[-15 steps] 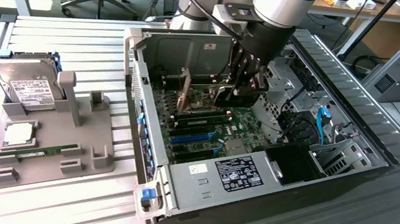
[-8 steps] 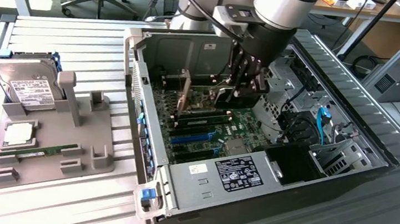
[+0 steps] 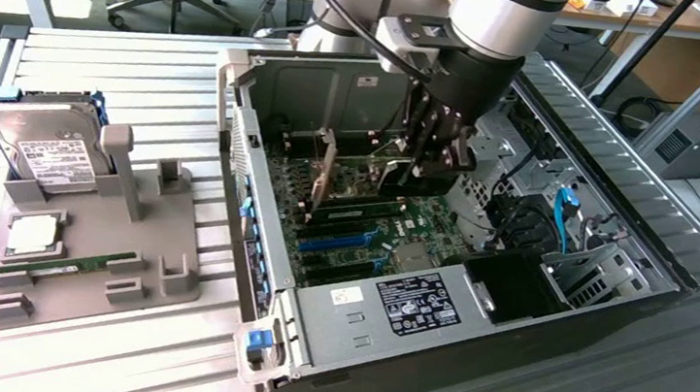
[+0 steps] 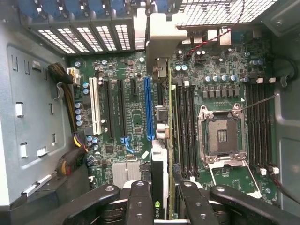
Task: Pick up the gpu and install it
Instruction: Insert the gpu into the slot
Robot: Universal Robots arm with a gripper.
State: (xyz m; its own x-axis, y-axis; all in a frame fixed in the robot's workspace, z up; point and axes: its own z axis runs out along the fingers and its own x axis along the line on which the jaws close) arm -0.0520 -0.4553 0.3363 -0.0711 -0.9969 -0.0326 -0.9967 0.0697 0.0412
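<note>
My gripper [image 3: 437, 166] is down inside the open computer case [image 3: 602, 281], shut on the gpu [image 3: 359, 179]. The gpu is a thin green card held upright on its edge, with its silver end bracket [image 3: 323, 166] toward the case's rear wall. In the wrist view the gpu [image 4: 161, 154] runs edge-on between my black fingers [image 4: 140, 201], and my gripper [image 4: 166, 206] clamps its near end. The card hangs over the motherboard [image 4: 133, 117], just beside the long blue slot [image 4: 148, 108]. Its bracket [image 4: 161, 42] is still short of the rear slot openings. I cannot tell whether its lower edge touches a slot.
Memory slots [image 4: 185, 126] and the open CPU socket [image 4: 221, 136] lie on the card's other side. A white slot [image 4: 96, 105] and cables [image 4: 75, 150] sit near the drive cage. Outside the case, a grey stand [image 3: 68, 274] holds a hard drive [image 3: 49, 150] and a memory stick [image 3: 62, 266].
</note>
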